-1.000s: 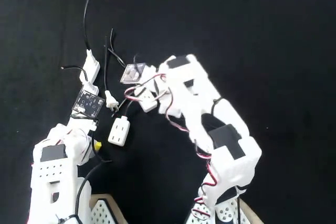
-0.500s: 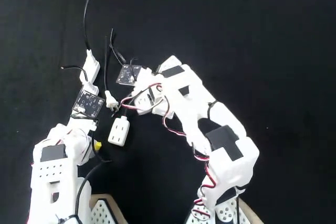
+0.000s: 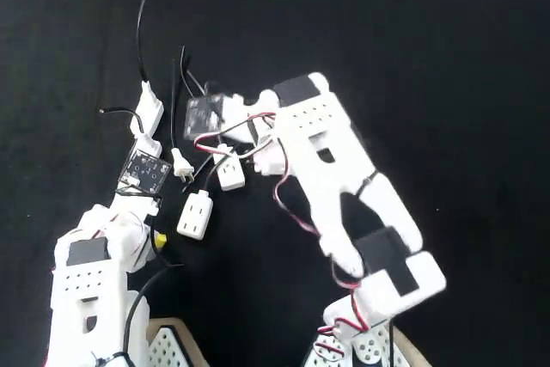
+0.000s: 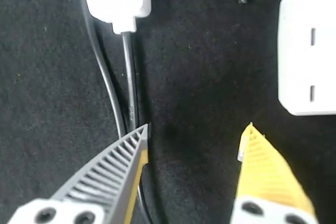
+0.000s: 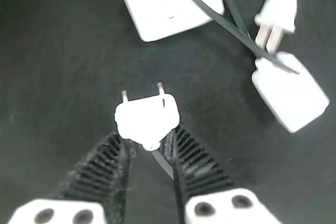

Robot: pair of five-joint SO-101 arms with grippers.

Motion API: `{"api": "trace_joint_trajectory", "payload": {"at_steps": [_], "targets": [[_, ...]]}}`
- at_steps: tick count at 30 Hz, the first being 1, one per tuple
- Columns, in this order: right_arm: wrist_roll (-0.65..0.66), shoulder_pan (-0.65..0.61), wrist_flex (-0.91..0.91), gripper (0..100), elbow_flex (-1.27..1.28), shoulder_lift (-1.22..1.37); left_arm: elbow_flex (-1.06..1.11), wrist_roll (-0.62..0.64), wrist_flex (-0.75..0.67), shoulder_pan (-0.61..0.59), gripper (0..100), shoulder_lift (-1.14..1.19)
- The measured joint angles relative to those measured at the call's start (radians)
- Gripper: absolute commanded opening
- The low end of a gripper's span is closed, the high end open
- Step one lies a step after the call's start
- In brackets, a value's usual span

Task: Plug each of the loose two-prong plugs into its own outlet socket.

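My right gripper (image 5: 146,139) is shut on a white two-prong plug (image 5: 147,118) just above the black table, prongs pointing away from the wrist. Ahead of the prongs lies a white outlet (image 5: 173,4) with two slots. In the high view the held plug (image 3: 230,171) hangs left of centre, a short way up and right of that outlet (image 3: 195,215). A loose plug (image 3: 182,163) lies to its left. My left gripper (image 4: 197,129) stands open low over the table, a black cable (image 4: 128,77) beside its grey finger and the white outlet (image 4: 310,51) beyond its yellow finger.
A white socket on a black cord (image 3: 150,109) lies at the back left, with thin black wires (image 3: 176,83) trailing toward the table's far edge. Another loose plug (image 5: 281,9) and a white block (image 5: 291,98) lie beside the held plug. The right half of the table (image 3: 447,83) is bare black cloth.
My right arm has swung, its wrist shifting left, and the held plug has risen above the table. The left arm has not moved.
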Motion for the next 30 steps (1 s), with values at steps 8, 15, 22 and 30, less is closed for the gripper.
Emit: {"api": "trace_joint_trajectory", "payload": {"at_steps": [8,15,22,30], "targets": [[0.450,-0.120,-0.064,1.8,0.163,-0.046,0.000,0.000,0.000,0.000,27,0.000],[0.468,-0.120,-0.199,26.9,0.305,-0.008,0.000,0.000,0.000,0.000,27,0.000],[0.437,-0.026,-0.199,22.4,0.321,-0.112,0.000,0.000,0.000,0.000,27,0.000],[-0.310,-0.018,-0.199,10.0,0.374,-0.229,0.000,0.000,0.000,0.000,27,0.000]]}}
